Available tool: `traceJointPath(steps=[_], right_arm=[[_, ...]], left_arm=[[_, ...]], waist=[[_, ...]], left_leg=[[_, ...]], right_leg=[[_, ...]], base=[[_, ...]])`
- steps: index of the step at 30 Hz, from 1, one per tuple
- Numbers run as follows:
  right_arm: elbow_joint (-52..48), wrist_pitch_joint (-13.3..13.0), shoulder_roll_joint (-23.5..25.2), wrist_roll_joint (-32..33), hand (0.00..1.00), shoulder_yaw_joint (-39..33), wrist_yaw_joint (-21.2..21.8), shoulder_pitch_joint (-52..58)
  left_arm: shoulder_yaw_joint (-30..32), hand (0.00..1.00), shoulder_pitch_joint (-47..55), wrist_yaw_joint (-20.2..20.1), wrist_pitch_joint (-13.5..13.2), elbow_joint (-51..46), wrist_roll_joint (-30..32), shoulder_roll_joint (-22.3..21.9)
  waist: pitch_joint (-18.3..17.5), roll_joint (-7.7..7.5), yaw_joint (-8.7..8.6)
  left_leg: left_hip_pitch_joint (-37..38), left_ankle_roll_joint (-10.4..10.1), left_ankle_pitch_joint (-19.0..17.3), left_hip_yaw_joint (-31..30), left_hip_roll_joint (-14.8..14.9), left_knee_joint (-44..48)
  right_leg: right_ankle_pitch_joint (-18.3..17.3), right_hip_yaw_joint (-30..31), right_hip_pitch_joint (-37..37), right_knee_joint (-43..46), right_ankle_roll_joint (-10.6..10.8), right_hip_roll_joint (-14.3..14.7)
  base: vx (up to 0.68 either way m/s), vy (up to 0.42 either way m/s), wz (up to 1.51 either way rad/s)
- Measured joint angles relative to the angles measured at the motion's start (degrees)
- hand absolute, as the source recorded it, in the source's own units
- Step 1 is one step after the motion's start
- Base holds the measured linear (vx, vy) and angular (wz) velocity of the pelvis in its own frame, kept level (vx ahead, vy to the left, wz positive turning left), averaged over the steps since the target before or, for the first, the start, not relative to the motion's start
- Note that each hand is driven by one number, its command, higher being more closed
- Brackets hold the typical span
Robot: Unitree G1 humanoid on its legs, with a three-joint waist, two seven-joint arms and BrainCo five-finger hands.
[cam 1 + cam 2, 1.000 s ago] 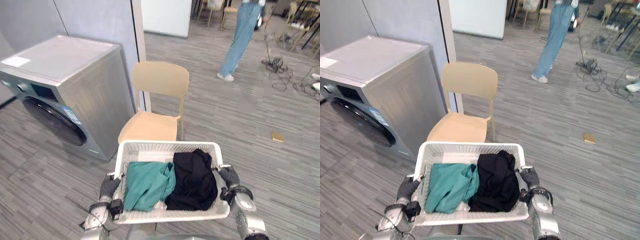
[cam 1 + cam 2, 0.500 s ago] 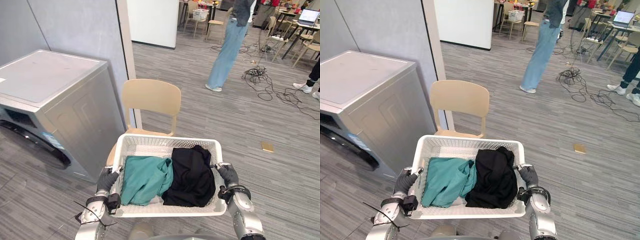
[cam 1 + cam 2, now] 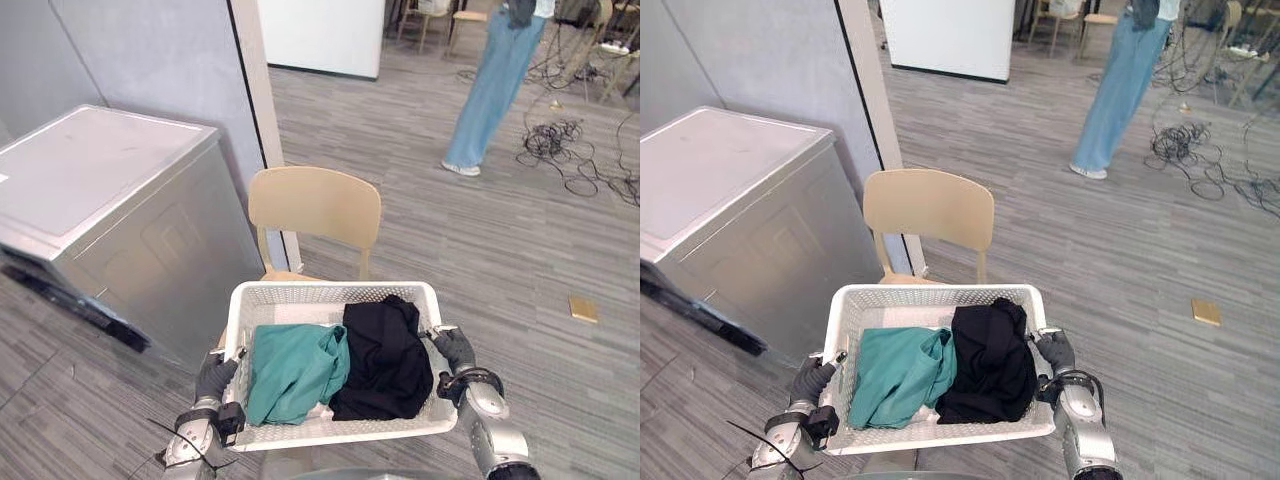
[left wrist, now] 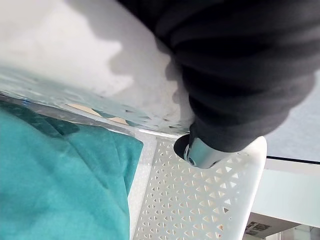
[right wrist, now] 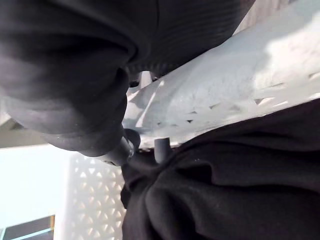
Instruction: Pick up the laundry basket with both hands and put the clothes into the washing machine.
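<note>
I hold a white perforated laundry basket (image 3: 331, 296) in front of me, lifted above a beige chair. My left hand (image 3: 215, 377) grips its left rim and my right hand (image 3: 456, 351) grips its right rim, fingers curled over the edge. Inside lie a teal garment (image 3: 293, 368) on the left and a black garment (image 3: 384, 357) on the right. The silver washing machine (image 3: 115, 215) stands to the left, its dark door low on the front. In the wrist views the teal cloth (image 4: 55, 175) and the black cloth (image 5: 235, 185) lie just past each hand.
A beige chair (image 3: 316, 208) stands right behind the basket, beside a grey wall pillar (image 3: 262, 90). A person in blue jeans (image 3: 492, 85) stands far back right, near cables (image 3: 565, 150) on the floor. A small tan square (image 3: 583, 308) lies on the floor at right.
The camera has shifted: the view has tilted and turned, so the washer and chair sit differently. Both hands keep hold of the lifted basket; the clothes have not moved in it.
</note>
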Motion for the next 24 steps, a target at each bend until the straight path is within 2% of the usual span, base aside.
traceJointPath(steps=[1, 2, 3, 4, 5, 6, 7, 8, 10, 13, 14, 17, 20, 22, 24], right_arm=[[1.5, 0.4, -0.9, 0.2, 1.00, -0.1, 0.0, 0.0], [3.0, 0.6, -0.9, 0.3, 1.00, 0.0, 0.0, -0.3], [4.2, 0.8, 0.2, 0.3, 1.00, 0.0, 0.1, -0.5], [4.3, 1.2, 0.7, 0.3, 1.00, 0.0, 0.1, -0.5], [4.4, 1.7, 1.3, 0.3, 1.00, 0.0, 0.1, -0.4], [4.4, 1.7, 1.4, 0.3, 1.00, 0.3, 0.3, -0.3], [4.4, 1.7, 1.4, 0.3, 1.00, 0.5, 0.3, -0.3], [4.4, 1.5, 1.5, 0.3, 1.00, 0.9, 0.3, -0.4], [4.3, 1.3, 1.4, 0.3, 1.00, 1.0, 0.2, -0.3], [4.3, 1.4, 1.1, 0.3, 1.00, 1.3, 0.1, -0.1], [4.4, 1.5, 0.6, 0.3, 1.00, 1.3, 0.1, 0.3], [4.3, 1.5, -0.6, 0.3, 1.00, 1.3, 0.0, 1.6], [4.2, 1.5, -0.6, 0.3, 1.00, 1.8, -0.1, 0.6], [4.2, 1.5, -0.6, 0.3, 1.00, 2.0, -0.6, -1.9], [4.2, 1.5, -0.6, 0.9, 1.00, 2.6, -2.0, -9.0]], left_arm=[[-0.8, 1.00, 0.2, 0.2, -0.1, 1.7, 0.0, -0.3], [-1.3, 1.00, 0.1, 0.6, -0.1, 2.9, -0.1, -0.1], [-1.4, 1.00, -0.8, 0.8, 0.1, 4.6, -0.1, 1.0], [-1.6, 1.00, -0.8, 0.8, 0.2, 5.2, -0.2, 2.0], [-2.0, 1.00, -0.8, 0.9, 0.5, 5.3, -1.3, 3.3], [-2.0, 1.00, -0.4, 0.8, 0.4, 5.1, -1.8, 3.6], [-2.0, 1.00, -0.2, 0.8, 0.3, 5.0, -1.8, 3.6], [-1.9, 1.00, -0.1, 0.8, 0.1, 5.0, -1.8, 4.0], [-2.3, 1.00, 0.0, 0.7, -0.2, 5.0, -1.9, 4.2], [-2.5, 1.00, 0.1, 0.7, -0.5, 4.9, -1.9, 4.2], [-2.6, 1.00, 0.3, 0.7, -0.4, 5.2, -1.9, 3.8], [-3.8, 1.00, 0.5, 0.7, 0.1, 5.2, -1.8, 3.2], [-3.2, 1.00, -0.3, 1.0, 0.1, 5.3, -1.7, 3.4], [-3.0, 1.00, -3.8, 1.6, 0.1, 6.1, -1.6, 4.2], [-1.9, 1.00, -11.3, 3.2, -0.1, 7.9, -1.6, 5.8]], waist=[[-0.9, 1.50, -0.53], [-1.2, 1.46, -0.41], [-1.2, -0.99, -0.73], [-1.3, -1.92, -0.74], [-1.3, -2.50, -0.84], [-1.0, -2.02, -0.85], [-1.1, -1.99, -0.85], [-1.5, -2.64, -0.76], [-2.8, -3.42, -1.50], [-4.1, -2.93, -1.44], [-4.2, -2.09, -1.67], [-4.6, -1.29, -1.59], [-4.3, -1.72, -0.95], [-2.6, -1.78, 0.04], [2.3, -2.70, 0.21]], left_leg=[[1.4, 0.8, 9.8, -1.9, 1.2, -5.5], [2.3, -6.5, 9.2, -2.3, 1.1, -5.5], [2.7, -7.4, 7.9, -1.8, -0.5, -5.2], [2.8, -7.4, 8.0, -1.8, -1.2, -5.3], [3.4, -7.2, 7.9, -1.9, -2.2, -5.3], [5.1, -7.1, 7.9, -1.9, -2.0, -5.8], [6.0, -7.0, 7.9, -1.5, -2.1, -6.3], [7.1, -6.6, 8.2, -0.1, -3.0, -7.1], [7.4, -6.2, 8.5, 0.6, -4.5, -8.7], [7.9, -6.2, 10.7, 2.7, -4.6, -14.1], [8.2, -6.2, 12.2, 2.7, -4.2, -16.5], [9.1, -5.8, 15.7, 3.1, -3.1, -22.1], [7.8, -5.6, 17.6, 4.3, -2.3, -22.6], [5.7, -5.8, 18.1, 4.4, -2.3, -21.4], [0.9, -5.3, 18.8, 4.4, -2.2, -19.3]], right_leg=[[0.2, 0.7, 0.5, 0.4, 1.3, 0.1], [-0.2, 1.9, 1.0, 0.4, 3.1, -0.1], [0.5, 3.2, 1.4, 0.0, 4.1, -1.9], [1.6, 3.4, 2.0, -0.6, 5.2, -2.6], [4.5, 4.0, 3.0, -1.8, 6.3, -3.0], [6.1, 5.1, 3.2, -1.6, 7.2, -3.3], [5.3, 5.9, 3.6, -2.3, 7.7, -3.4], [6.2, 6.4, 4.0, -6.1, 7.9, -4.0], [6.0, 5.8, 3.8, -7.9, 8.4, -5.2], [4.6, 6.0, 2.6, -10.2, 9.5, -5.8], [4.6, 5.6, 1.7, -10.3, 9.6, -5.6], [4.5, 4.4, 0.3, -9.8, 9.4, -4.9], [4.6, 4.2, -2.0, -7.9, 9.4, -4.5], [4.5, 4.2, -4.3, -5.9, 9.5, -4.7], [4.2, 4.2, -9.0, -2.2, 9.9, -4.9]], base=[[0.23, 0.363, -0.01], [0.29, 0.509, 0.01], [0.23, 0.422, 0.00], [0.18, 0.318, 0.16], [0.13, 0.234, 0.10], [0.10, 0.190, 0.02], [0.04, 0.151, -0.16], [-0.05, 0.011, -0.12], [-0.07, -0.007, -0.05], [-0.12, -0.021, -0.18], [-0.13, -0.056, 0.03], [-0.13, -0.069, 0.18], [-0.05, -0.019, 0.07], [-0.07, 0.017, 0.01], [-0.17, 0.052, 0.08]])
